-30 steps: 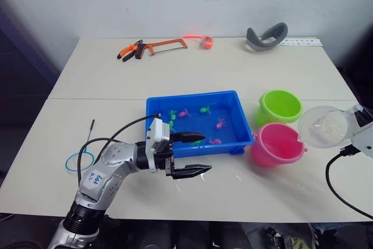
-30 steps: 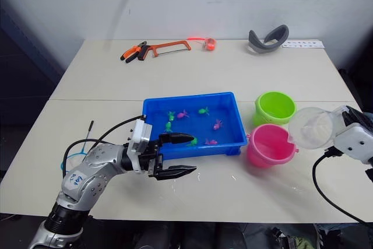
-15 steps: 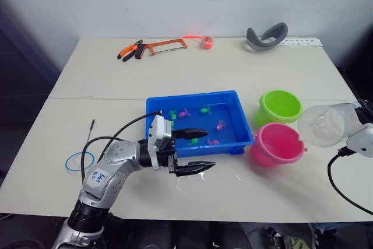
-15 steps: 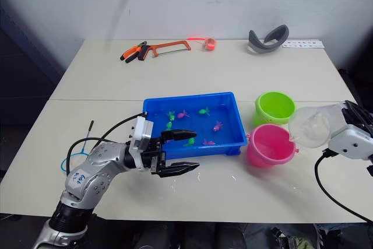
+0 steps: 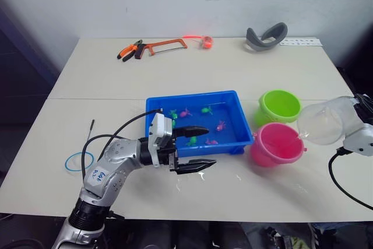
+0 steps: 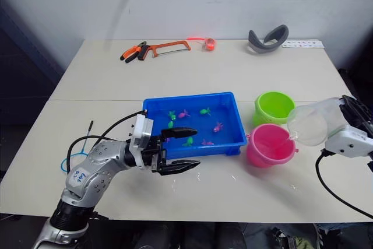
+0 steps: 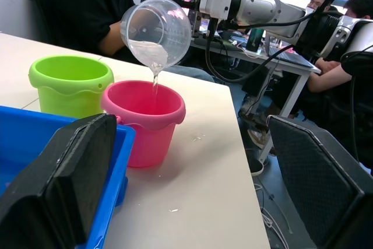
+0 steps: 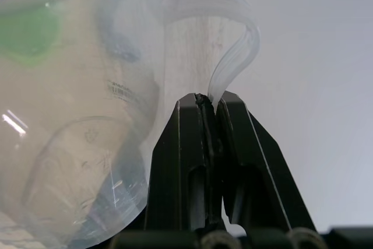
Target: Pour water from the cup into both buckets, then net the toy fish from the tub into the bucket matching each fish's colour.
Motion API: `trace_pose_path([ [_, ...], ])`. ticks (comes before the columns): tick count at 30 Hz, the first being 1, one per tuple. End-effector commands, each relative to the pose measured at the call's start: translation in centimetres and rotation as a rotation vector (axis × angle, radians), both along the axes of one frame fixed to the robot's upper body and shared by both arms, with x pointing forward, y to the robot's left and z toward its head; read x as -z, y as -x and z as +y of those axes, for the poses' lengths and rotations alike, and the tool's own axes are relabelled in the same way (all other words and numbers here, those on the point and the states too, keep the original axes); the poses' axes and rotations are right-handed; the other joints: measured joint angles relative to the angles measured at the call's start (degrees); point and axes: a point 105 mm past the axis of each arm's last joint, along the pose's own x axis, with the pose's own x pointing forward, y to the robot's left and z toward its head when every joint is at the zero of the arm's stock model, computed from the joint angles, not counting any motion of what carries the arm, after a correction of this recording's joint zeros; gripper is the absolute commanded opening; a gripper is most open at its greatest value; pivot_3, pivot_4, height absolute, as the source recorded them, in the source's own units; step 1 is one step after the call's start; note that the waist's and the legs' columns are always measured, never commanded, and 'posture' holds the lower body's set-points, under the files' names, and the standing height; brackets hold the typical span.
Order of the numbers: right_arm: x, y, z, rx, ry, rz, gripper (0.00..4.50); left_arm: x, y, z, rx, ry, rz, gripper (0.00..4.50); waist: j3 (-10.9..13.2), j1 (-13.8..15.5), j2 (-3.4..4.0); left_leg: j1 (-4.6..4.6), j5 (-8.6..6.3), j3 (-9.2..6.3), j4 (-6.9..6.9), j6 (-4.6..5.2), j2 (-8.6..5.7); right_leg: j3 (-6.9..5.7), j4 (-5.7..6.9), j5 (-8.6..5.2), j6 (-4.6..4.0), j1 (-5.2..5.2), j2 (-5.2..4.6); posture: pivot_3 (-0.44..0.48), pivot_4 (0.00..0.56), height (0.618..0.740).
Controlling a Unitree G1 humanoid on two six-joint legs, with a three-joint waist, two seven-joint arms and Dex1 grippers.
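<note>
no legible text, sticker on left forearm (image 5: 95, 174) unreadable

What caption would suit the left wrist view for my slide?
Clear cup tilted over the pink bucket, water streaming in, green bucket beside it.

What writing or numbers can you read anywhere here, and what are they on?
White sticker on the left arm: blue handwriting, too small to read.
White strip at the table's far edge: printed marks, too small to read.
Cup: faint embossed marks, unreadable.
Nothing else bears text.
</note>
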Motion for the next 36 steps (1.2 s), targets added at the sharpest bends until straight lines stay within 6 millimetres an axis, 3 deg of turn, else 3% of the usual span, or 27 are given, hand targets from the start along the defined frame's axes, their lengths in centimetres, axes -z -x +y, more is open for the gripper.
trace_pose_path([
  [1, -2.0, 0.1, 0.8, -0.032, 0.062, -0.074, 0.06, -0.4, -0.1, 0.1, -0.014, 0.016, -0.032, 4.5, 0.0, 0.0, 0.0, 0.0, 0.0, 0.0, 0.0, 0.0, 0.0, 0.0, 0.0, 0.0, 0.0, 0.0, 0.0, 0.0, 0.15, 0.74],
  [10, -1.9, 0.0, 0.7, -0.036, 0.011, -0.076, 0.06, -0.3, -0.3, 0.3, -0.02, 0.015, -0.035, 4.5, 0.0, 0.0, 0.0, 0.0, 0.01, 0.0, 0.0, -0.01, 0.01, 0.0, 0.0, 0.0, 0.0, 0.0, 0.01, 0.0, 0.15, 0.74],
  [22, 0.0, 0.1, -1.8, -0.012, -0.503, -0.013, 0.06, 0.0, -0.6, 1.1, -0.053, 0.001, -0.046, 4.5, 0.0, 0.0, -0.02, 0.0, 0.02, -0.02, 0.01, 0.0, 0.02, -0.02, 0.1, 0.0, 0.0, 0.01, 0.01, 0.0, 0.15, 0.74],
  [25, -0.4, 0.4, -3.1, -0.006, -0.736, -0.044, 0.06, 0.0, -0.6, 1.3, -0.062, 0.001, -0.048, 4.5, 0.0, 0.0, -0.02, 0.0, 0.02, -0.03, 0.03, 0.02, 0.02, -0.02, 0.14, 0.0, -0.01, 0.01, 0.0, 0.0, 0.15, 0.74],
  [27, -0.8, 0.4, -3.6, -0.001, -0.801, -0.056, 0.06, 0.1, -0.6, 1.4, -0.066, -0.001, -0.048, 4.5, 0.0, 0.0, -0.02, 0.0, 0.03, -0.03, 0.03, 0.02, 0.02, -0.02, 0.13, 0.0, -0.01, 0.01, 0.0, 0.0, 0.15, 0.74],
  [36, -1.2, -1.9, -5.0, 0.018, -1.041, 0.0, 0.06, -0.7, -1.1, 1.1, -0.096, 0.036, -0.062, 4.5, 0.0, 0.0, -0.01, 0.01, 0.03, -0.03, 0.04, 0.04, 0.01, -0.02, 0.13, 0.01, -0.01, 0.01, -0.03, 0.0, 0.15, 0.74],
])
